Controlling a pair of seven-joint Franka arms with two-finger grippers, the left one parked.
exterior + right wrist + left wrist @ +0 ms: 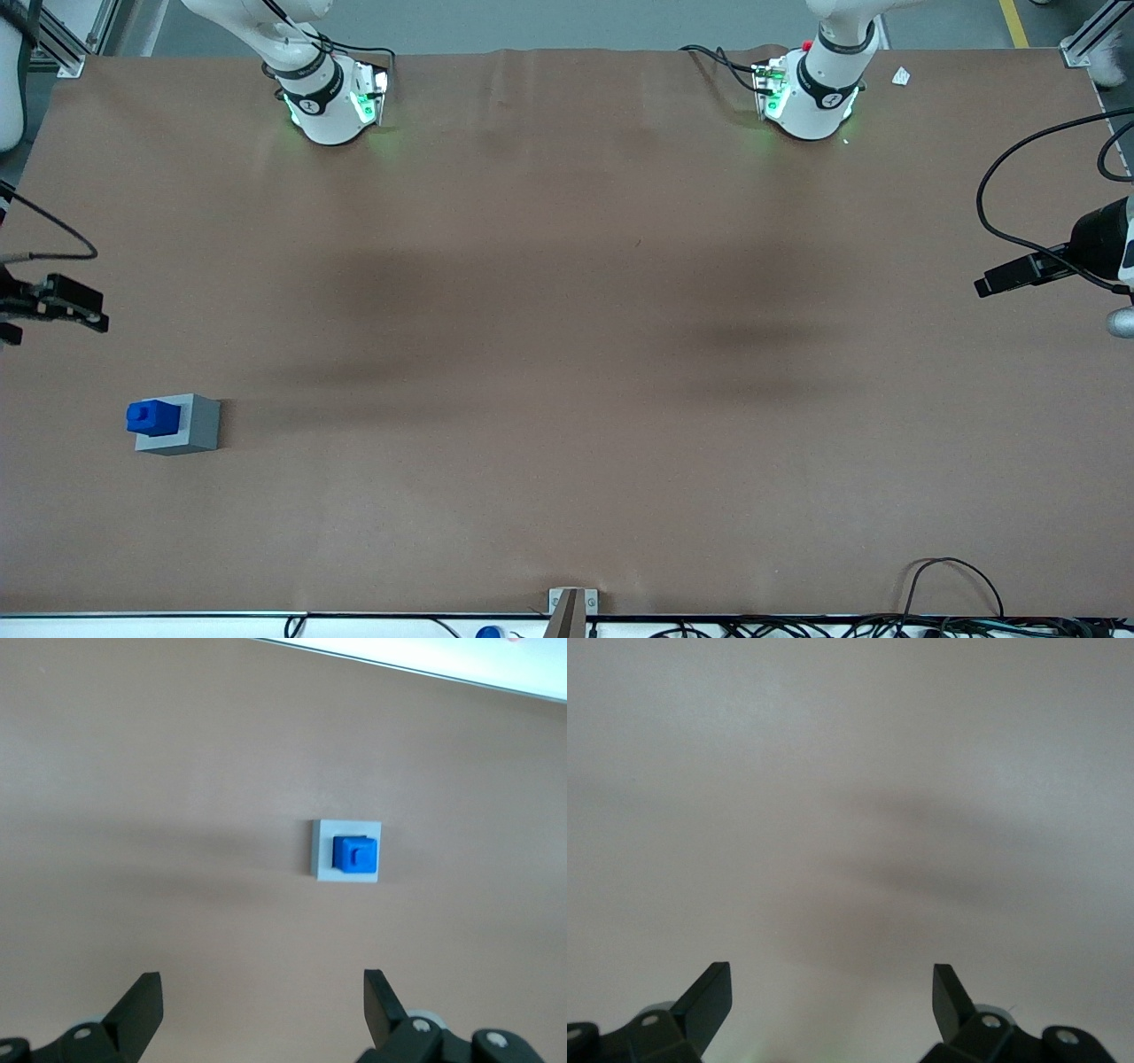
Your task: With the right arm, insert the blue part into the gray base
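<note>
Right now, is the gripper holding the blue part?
No. The gripper hangs open and empty above the table, apart from the blue part, which sits in the gray base.

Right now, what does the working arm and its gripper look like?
The right arm is white and rounded, with dark gray-black joint bands, thin black cable along it and green lights glowing at its base. Its gripper is black, with two flat wedge-shaped fingers bolted on by small silver screws.

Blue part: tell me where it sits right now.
The blue part sits in the top of the gray base, toward the working arm's end of the table. The gripper hangs open above, apart from both.
</note>
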